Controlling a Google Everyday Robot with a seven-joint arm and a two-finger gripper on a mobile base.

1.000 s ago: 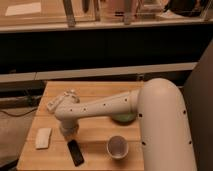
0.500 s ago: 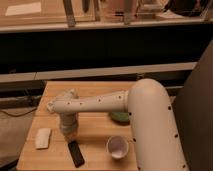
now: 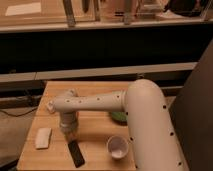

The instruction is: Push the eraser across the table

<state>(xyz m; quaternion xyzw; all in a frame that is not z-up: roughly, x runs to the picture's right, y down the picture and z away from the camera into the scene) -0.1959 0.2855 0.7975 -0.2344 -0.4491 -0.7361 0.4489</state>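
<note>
So the eraser (image 3: 76,153) is lying flat near the front edge of the table (image 3: 95,90), left of center, angled a bit with its far end pointing up toward the arm. The pincer (image 3: 69,133) hangs right above that far end, pointing down, either touching it or just shy of it, can't really say. It's closed.

What could go wrong: the eraser sits pretty near the front edge, so a push toward the front would probably send it off the table. And since the pincer is over one end rather than the middle, a shove would likely spin the slab instead of sliding it straight. It's thin too, so the pincer could ride over the top if it isn't low enough.

Around it: a white cup (image 3: 117,146) sits to the right, near the front, right in the path of any rightward push. A pale block (image 3: 43,137) lies to the left near the table's edge. A green thing (image 3: 119,116) is half hidden behind the arm (image 3: 95,102).
</note>
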